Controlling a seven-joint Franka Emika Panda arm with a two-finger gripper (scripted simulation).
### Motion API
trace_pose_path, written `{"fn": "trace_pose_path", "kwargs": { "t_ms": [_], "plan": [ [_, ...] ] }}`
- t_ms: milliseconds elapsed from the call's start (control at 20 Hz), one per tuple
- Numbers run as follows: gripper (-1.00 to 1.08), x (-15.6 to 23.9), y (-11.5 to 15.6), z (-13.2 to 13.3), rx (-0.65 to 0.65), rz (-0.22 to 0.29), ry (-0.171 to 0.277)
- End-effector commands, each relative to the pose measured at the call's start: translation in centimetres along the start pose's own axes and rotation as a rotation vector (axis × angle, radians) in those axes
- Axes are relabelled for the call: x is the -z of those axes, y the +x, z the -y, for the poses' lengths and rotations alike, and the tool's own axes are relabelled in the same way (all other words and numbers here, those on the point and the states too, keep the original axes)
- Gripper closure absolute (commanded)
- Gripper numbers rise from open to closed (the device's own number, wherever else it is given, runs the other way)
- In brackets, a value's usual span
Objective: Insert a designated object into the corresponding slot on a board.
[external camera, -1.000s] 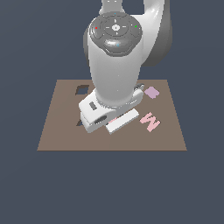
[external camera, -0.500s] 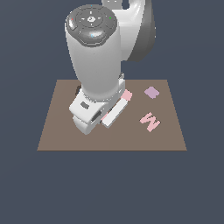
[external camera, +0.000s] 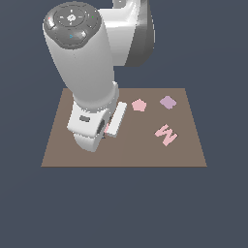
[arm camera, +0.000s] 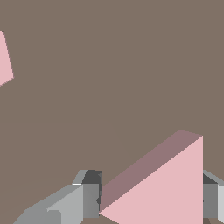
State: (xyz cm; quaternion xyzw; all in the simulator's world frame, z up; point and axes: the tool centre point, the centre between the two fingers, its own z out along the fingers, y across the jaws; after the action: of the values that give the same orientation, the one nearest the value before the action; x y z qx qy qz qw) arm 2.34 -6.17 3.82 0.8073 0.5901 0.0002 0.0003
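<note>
The pink triangle block point(arm camera: 166, 188) sits between my two grey fingers point(arm camera: 89, 194), which press on its opposite sides, so my gripper point(arm camera: 151, 197) is shut on it over bare brown board point(arm camera: 113, 65). In the exterior view the arm covers the left part of the board point(external camera: 145, 152). The hand point(external camera: 89, 128) is low over it and the fingertips are hidden. The triangular slot does not show in either view; the arm hides that part of the board.
The pink pentagon point(external camera: 139, 105), a mauve four-sided piece point(external camera: 167, 101) and the pink W-shaped piece point(external camera: 166, 134) lie on the board's half toward the exterior view's right. One pink piece's edge point(arm camera: 4, 61) shows in the wrist view.
The arm has swung toward the exterior view's left across the board. The pentagon, hidden behind the arm before, now shows in full. The dark holes are now covered.
</note>
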Motion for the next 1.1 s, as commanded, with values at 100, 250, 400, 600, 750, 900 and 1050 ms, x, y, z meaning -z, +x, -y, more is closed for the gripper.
{"fn": "trace_pose_path", "kwargs": {
  "t_ms": [100,250,400,600,750,900,1050],
  "plan": [
    [1.08,0.1,-1.1,-0.6,0.125,0.000,0.000],
    [1.08,0.1,-1.7,-1.0,0.191,0.000,0.000],
    [1.08,0.2,-2.1,-1.3,0.247,0.000,0.000],
    [1.08,0.2,-2.6,-1.8,0.304,0.000,0.000],
    [1.08,0.2,-2.8,-2.0,0.334,0.000,0.000],
    [1.08,0.2,-2.9,-2.1,0.353,0.000,0.000],
    [1.08,0.2,-2.9,-2.2,0.360,0.000,0.000]
  ]
}}
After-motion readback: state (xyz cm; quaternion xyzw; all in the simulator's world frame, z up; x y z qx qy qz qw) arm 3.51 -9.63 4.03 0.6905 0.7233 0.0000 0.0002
